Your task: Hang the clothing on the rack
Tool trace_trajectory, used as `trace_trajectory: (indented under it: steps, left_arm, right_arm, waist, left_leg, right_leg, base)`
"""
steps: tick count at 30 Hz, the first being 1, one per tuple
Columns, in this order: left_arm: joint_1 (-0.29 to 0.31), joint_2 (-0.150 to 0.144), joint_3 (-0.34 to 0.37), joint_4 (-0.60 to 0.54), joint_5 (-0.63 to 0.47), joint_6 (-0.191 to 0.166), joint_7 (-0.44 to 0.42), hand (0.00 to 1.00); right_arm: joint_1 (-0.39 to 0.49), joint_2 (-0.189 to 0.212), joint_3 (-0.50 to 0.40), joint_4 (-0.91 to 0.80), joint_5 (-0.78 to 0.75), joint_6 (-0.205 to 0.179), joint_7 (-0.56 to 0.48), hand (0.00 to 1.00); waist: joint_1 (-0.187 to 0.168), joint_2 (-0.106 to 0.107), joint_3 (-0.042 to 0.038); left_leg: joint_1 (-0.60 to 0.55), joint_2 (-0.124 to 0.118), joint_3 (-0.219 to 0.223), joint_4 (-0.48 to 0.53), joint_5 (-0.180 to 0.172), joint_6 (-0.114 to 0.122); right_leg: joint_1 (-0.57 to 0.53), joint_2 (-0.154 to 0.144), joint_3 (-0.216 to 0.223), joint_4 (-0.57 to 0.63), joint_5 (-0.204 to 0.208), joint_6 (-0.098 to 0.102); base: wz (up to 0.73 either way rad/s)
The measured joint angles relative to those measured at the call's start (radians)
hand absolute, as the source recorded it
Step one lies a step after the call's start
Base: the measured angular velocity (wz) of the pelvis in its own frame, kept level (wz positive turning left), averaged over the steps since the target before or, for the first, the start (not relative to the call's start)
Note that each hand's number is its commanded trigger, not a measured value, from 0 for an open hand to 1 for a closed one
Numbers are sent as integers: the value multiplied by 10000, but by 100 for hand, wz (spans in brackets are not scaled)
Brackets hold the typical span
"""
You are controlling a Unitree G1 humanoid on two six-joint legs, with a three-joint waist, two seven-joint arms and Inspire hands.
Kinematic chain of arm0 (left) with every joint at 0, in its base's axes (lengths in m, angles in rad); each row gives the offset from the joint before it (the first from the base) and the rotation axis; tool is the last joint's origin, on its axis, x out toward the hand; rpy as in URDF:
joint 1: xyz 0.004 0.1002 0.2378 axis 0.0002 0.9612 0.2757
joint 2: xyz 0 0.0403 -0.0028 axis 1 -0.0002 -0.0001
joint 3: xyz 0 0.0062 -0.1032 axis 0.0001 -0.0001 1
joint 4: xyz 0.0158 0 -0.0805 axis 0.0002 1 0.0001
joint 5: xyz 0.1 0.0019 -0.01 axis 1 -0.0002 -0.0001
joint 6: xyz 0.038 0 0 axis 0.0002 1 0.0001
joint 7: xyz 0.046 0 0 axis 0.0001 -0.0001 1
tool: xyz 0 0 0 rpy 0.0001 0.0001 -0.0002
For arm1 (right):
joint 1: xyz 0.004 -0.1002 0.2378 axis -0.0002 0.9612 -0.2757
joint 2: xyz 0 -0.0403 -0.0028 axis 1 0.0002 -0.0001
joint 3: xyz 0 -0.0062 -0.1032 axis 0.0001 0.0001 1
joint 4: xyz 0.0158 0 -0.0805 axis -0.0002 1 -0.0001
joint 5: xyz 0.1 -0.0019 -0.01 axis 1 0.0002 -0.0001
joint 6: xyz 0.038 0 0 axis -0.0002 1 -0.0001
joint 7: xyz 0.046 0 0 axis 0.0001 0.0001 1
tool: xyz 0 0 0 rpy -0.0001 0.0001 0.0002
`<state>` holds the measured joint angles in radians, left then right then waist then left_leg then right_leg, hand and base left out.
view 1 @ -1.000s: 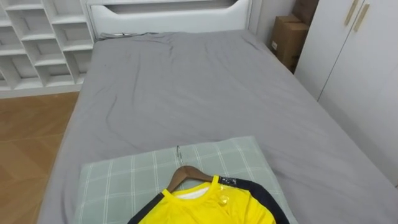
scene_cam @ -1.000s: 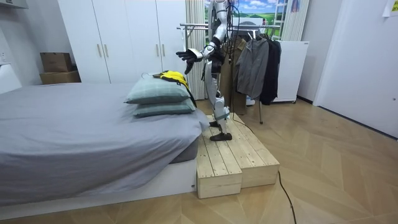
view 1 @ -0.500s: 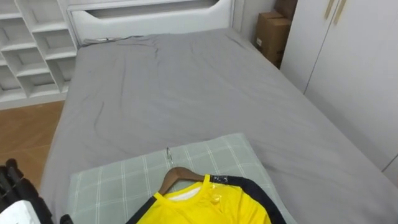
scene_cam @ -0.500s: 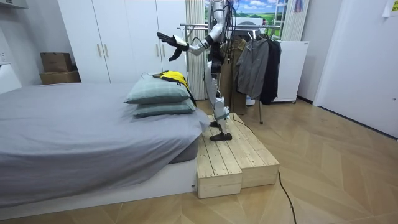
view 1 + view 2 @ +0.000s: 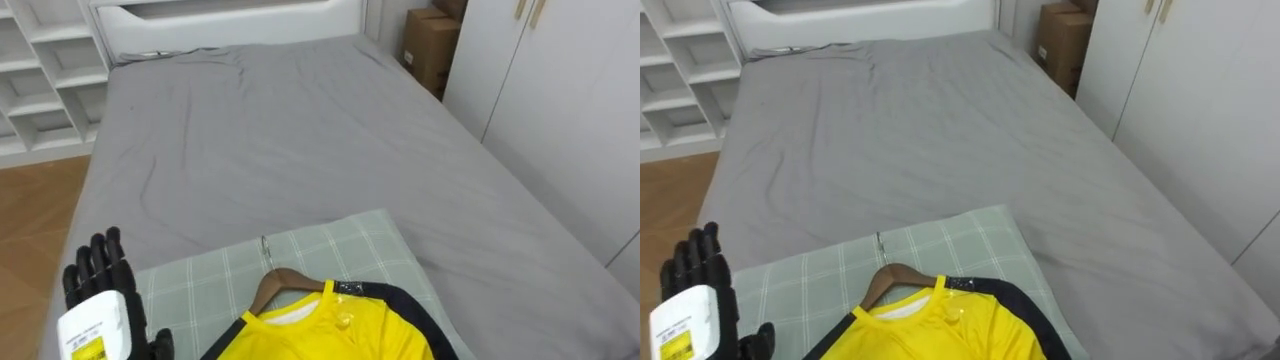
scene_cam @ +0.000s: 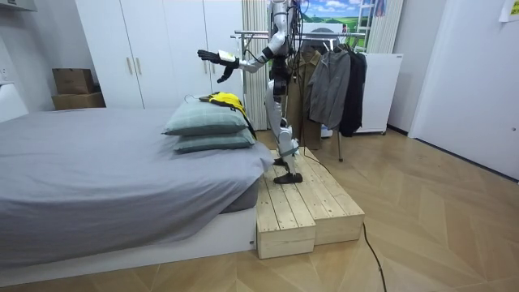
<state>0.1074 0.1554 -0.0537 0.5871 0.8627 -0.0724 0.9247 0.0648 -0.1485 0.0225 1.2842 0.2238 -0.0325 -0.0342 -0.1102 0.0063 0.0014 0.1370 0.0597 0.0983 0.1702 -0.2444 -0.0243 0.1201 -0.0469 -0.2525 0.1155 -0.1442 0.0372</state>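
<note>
A yellow shirt (image 5: 330, 335) with dark sleeves lies on a wooden hanger (image 5: 285, 281). The hanger's metal hook (image 5: 263, 246) points toward the head of the bed. Shirt and hanger rest on a green checked pillow (image 5: 200, 280), the upper of two stacked pillows (image 6: 207, 120). My left hand (image 5: 95, 300) is raised at the lower left beside the pillow, back toward me, fingers straight and close together, holding nothing. In the room view that left hand (image 6: 209, 57) reaches out above the pillows and the shirt (image 6: 223, 100).
I stand on a wooden platform (image 6: 300, 207) at the end of a grey bed (image 5: 280, 140). A clothes rack (image 6: 324, 36) with hanging garments is behind me. White wardrobes (image 5: 560, 120) and a cardboard box (image 5: 428, 45) are on my right, open shelves (image 5: 40, 70) on my left.
My left arm has lifted and stretched forward over the pillows, so the hand has come up into the eye views at the lower left. The shirt and hanger lie as before.
</note>
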Motion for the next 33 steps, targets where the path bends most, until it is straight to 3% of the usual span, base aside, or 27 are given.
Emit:
trace_trajectory:
  steps: [7, 15, 24, 27, 33]
  left_arm:
    - [-45, -31, -494, 157, -43, -1, -523, 0]
    - [-58, -25, -490, 463, -36, 92, -1246, 0]
    - [-450, -101, -475, 1414, -84, 229, -1975, 0]
    - [-685, -134, -454, 1901, -487, 227, -2181, 0]
    - [-715, -226, -458, 2524, -1011, 235, -2634, 0]
  right_arm:
    - [-98, 0, -4, 82, 111, -3, 17, 0]
    - [-61, -3, -87, 68, 183, -7, 32, 0]
    - [-11, 52, -157, 67, 134, -6, 123, 0]
    - [-19, 116, -186, 66, 15, -6, 245, 0]
    - [-19, 194, -467, 77, -113, -5, 354, 0]
  waist:
    - [-230, 97, 52]
    - [-465, 181, 33]
    - [-516, 33, 13]
    - [-559, -78, -12]
    - [-560, -96, -6]
  left_leg:
    - [44, -6, 63, -12, 0, 0]
    - [77, -7, 82, -29, 0, 0]
    - [172, -7, 336, -30, 0, 1]
    - [173, -5, 351, -30, 0, 1]
    - [165, -2, 389, -33, 0, 1]
  right_leg:
    - [-10, 3, 85, 3, 0, 0]
    - [0, 3, 97, 16, 1, 0]
    - [-4, 2, 301, 42, 2, 0]
    - [-3, 1, 295, 42, 2, 1]
    - [-11, 2, 307, 29, 2, 1]
  base:
    - [-3]
    - [0]
    - [-6]
    - [0]
    - [0]
